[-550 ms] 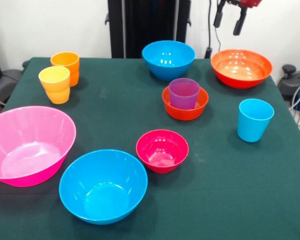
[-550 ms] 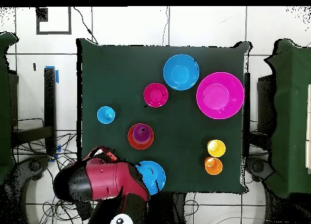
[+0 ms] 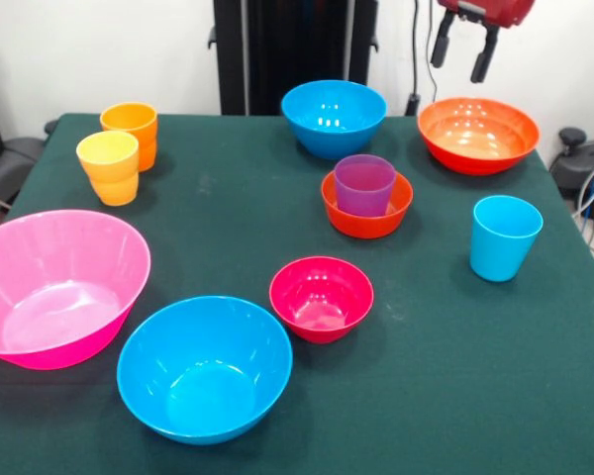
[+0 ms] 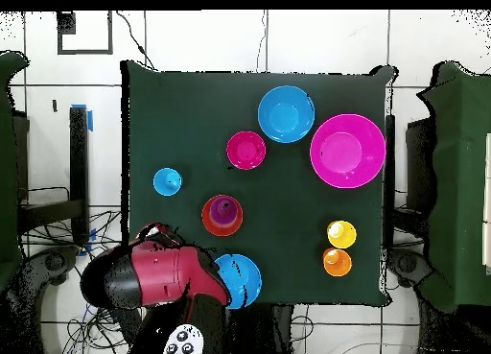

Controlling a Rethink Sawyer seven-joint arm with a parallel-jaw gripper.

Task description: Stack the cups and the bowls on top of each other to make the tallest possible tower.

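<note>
The purple cup (image 3: 364, 184) stands inside the small orange-red bowl (image 3: 366, 220) at mid-table; the pair also shows in the overhead view (image 4: 222, 214). The small magenta bowl (image 3: 321, 297) sits alone in front of them. My gripper (image 3: 463, 49) hangs open and empty above the wide orange-red bowl (image 3: 478, 134) at the back right. In the overhead view my red arm (image 4: 158, 273) hides that bowl. The light blue cup (image 3: 504, 236) stands at the right. The orange cup (image 3: 131, 129) and yellow-orange cup (image 3: 109, 166) stand together at the back left.
One blue bowl (image 3: 334, 117) sits at the back centre and another (image 3: 204, 366) at the front. The large pink bowl (image 3: 54, 287) stands upright at the front left. The table (image 3: 228, 218) has a dark green cloth. The robot's black pedestal (image 3: 287, 49) stands behind.
</note>
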